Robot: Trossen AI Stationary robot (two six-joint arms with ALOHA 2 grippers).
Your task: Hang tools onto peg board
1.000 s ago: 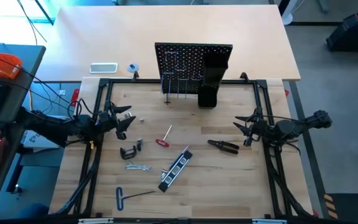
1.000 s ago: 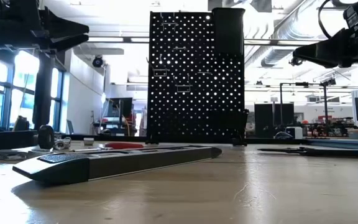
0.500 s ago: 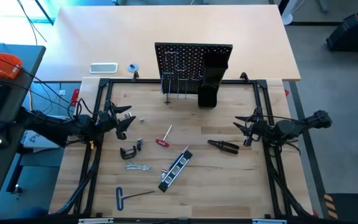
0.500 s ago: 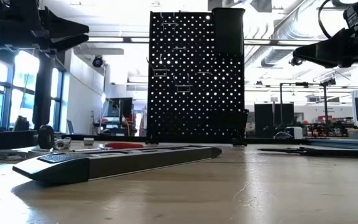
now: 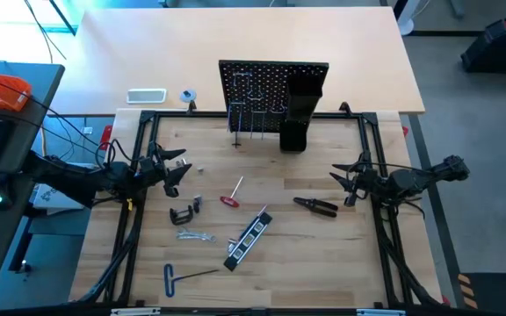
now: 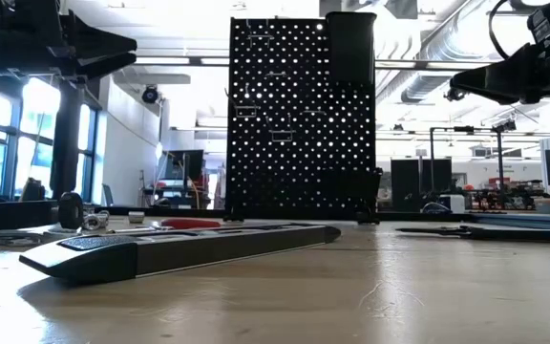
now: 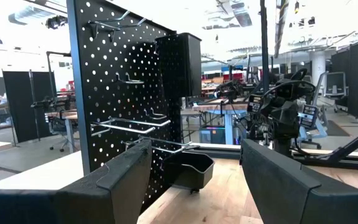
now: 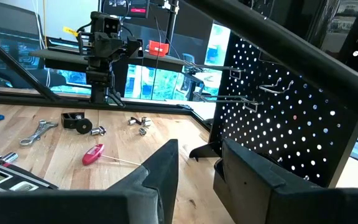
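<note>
Standing at the wooden bench's [image 5: 341, 246] far edge is the peg board [image 5: 262, 88], tools [image 5: 249, 234] scattered mid-bench. Left end effector [image 5: 179, 171] hangs open; right end effector [image 5: 339, 178] part-open, empty. Bright workshop room behind.

Black peg board [image 5: 262, 88], hole-dotted; red-handled screwdriver [image 5: 229, 200]; blue hex key [image 5: 170, 279]; silver wrench [image 5: 194, 235]; pale wood table [image 5: 323, 254].

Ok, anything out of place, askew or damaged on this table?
Nothing looks damaged. The tools lie scattered flat on the table: pliers, screwdriver, C-clamp, wrench, bar and hex key. The peg board stands upright, its hooks bare. Both arms hover at the sides.
</note>
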